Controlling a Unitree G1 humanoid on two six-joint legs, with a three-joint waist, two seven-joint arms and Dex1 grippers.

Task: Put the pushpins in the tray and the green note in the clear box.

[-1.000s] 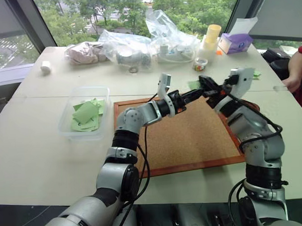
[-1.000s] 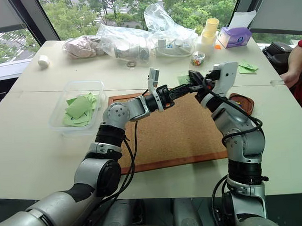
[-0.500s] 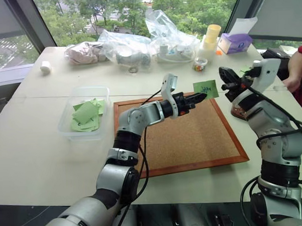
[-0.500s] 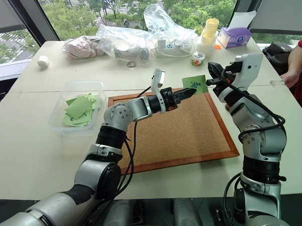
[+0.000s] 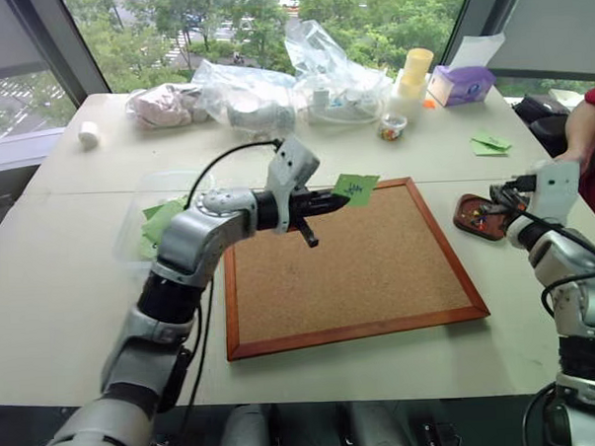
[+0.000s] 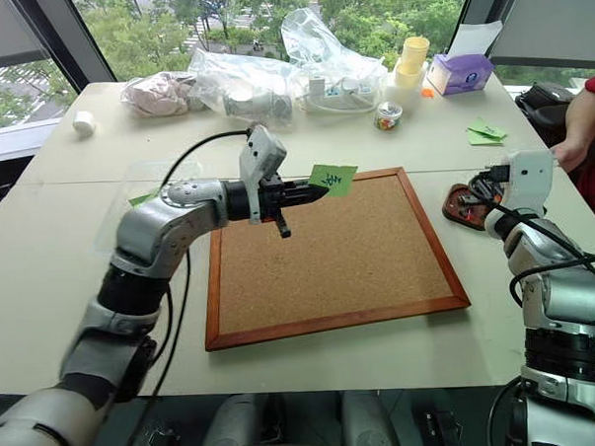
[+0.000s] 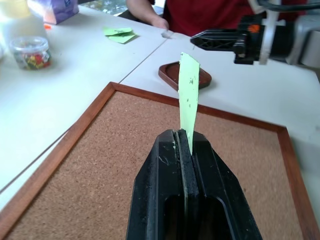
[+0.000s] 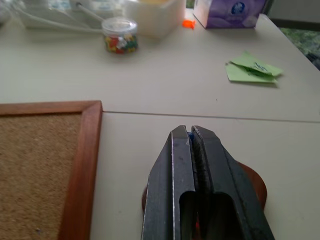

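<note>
Paper held clear of the cork explains the left hand [image 5: 321,201]: its fingers are clamped on one edge of the small light-green sticky note with the dark scribble [image 5: 355,188], which hangs in the air above the big wood-framed corkboard [image 5: 359,270]. The transparent rectangular plastic box [image 5: 144,212] sits on the counter [image 5: 64,292] beyond the board's left side, already holding plain green notes. The right hand [image 8: 191,137], fingers pressed together on a small blue bit, probably a pushpin, hovers over the small reddish-brown dish [image 5: 478,216], likely ready to drop it in.
</note>
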